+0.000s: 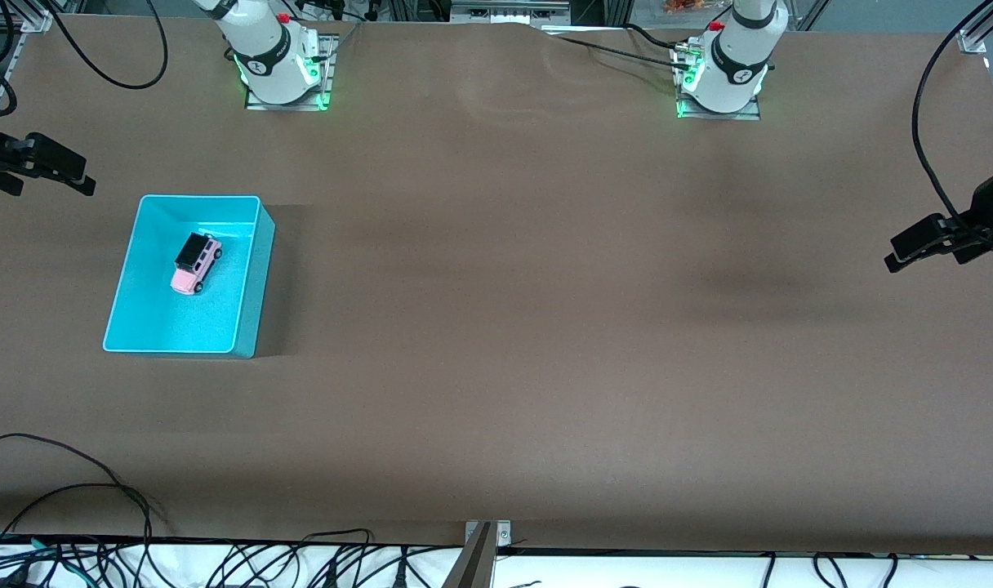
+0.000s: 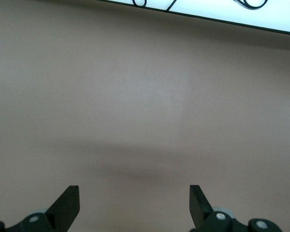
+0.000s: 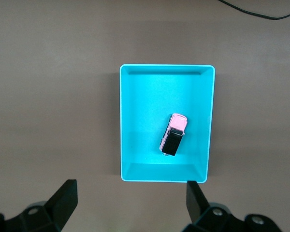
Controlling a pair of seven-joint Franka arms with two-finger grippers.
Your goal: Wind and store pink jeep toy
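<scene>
Two tools wide apart, left tool, right tool, pink jeep toy in turquoise bin.

- I am looking down on a wide counter covered in a matte brown sheet, which is rippling slightly near the edge farthest from the front camera.
- Soft shadows are lying in broad bands across that brown surface.
- Black cables are trailing over a white strip along the edge nearest the front camera.
- A small metal bracket is sitting at the middle of that near edge.
- More black cables are looping onto the counter at the corners farthest from the front camera.
- Aluminium framing is showing at those corners.
</scene>
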